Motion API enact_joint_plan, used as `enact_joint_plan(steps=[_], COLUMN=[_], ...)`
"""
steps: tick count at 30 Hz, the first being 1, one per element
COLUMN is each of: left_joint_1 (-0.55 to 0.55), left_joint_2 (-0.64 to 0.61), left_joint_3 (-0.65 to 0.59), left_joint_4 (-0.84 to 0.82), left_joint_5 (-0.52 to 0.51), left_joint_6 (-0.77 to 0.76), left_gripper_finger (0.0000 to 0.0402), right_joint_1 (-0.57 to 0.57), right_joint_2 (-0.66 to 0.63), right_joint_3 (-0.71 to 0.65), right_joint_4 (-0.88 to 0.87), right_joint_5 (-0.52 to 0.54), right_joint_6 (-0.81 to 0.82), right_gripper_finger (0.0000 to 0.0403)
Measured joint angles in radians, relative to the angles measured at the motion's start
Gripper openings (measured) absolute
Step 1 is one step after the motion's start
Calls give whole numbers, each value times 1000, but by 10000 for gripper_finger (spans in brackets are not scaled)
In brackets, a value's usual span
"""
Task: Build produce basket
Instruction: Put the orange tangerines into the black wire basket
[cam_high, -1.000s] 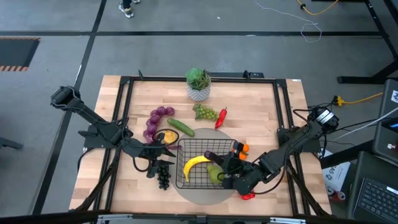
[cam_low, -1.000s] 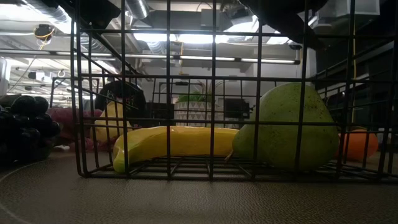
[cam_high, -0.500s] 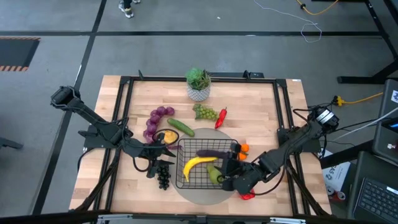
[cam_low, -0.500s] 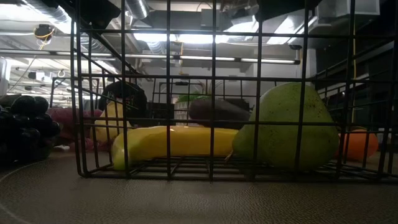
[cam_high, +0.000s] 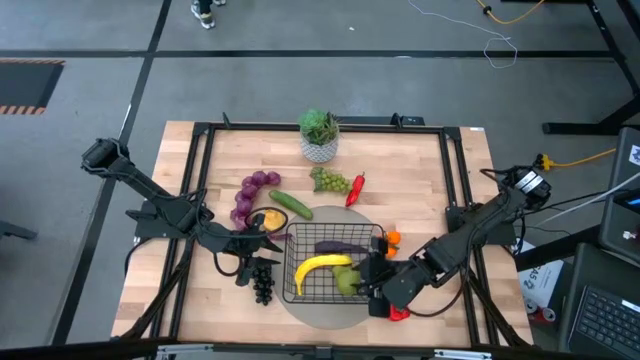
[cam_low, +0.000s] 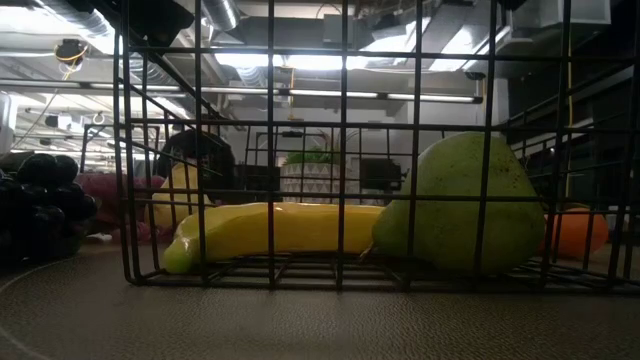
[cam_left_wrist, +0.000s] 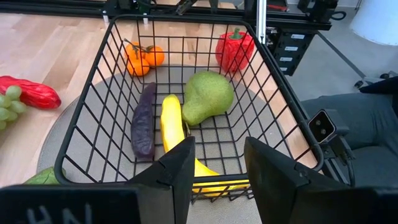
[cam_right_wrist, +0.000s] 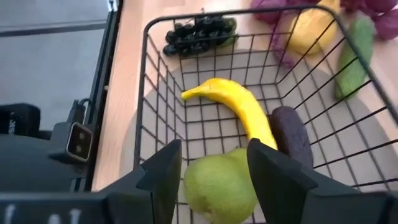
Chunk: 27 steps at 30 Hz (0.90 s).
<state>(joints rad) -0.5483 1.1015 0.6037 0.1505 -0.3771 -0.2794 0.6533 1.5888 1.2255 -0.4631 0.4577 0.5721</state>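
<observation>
Fruit sits in the basket (cam_high: 335, 266) on the desk (cam_high: 410, 175).
The banana (cam_high: 322, 267), pear (cam_high: 347, 281) and eggplant (cam_high: 341, 246) lie inside; the right gripper (cam_high: 372, 285) hangs empty and part open at its edge, the left gripper (cam_high: 262, 240) waits part open beside it.

This was a robotics lab: grey concrete floor (cam_high: 300, 80) with trailing cables (cam_high: 575, 157), exposed ceiling ducts (cam_low: 225, 15) and strip lights (cam_low: 320, 62) overhead
</observation>
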Motion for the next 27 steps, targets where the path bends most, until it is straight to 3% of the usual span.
enact_joint_plan(steps=[20, 27], left_joint_1=[0, 0], left_joint_2=[0, 0], left_joint_3=[0, 0], left_joint_4=[0, 15], left_joint_5=[0, 0], left_joint_6=[-23, -34], left_gripper_finger=[134, 134], right_joint_1=[-8, -8], right_joint_2=[1, -52], right_joint_3=[0, 0], right_joint_4=[50, 20], right_joint_5=[-8, -92], right_joint_6=[27, 34], right_gripper_finger=[182, 182])
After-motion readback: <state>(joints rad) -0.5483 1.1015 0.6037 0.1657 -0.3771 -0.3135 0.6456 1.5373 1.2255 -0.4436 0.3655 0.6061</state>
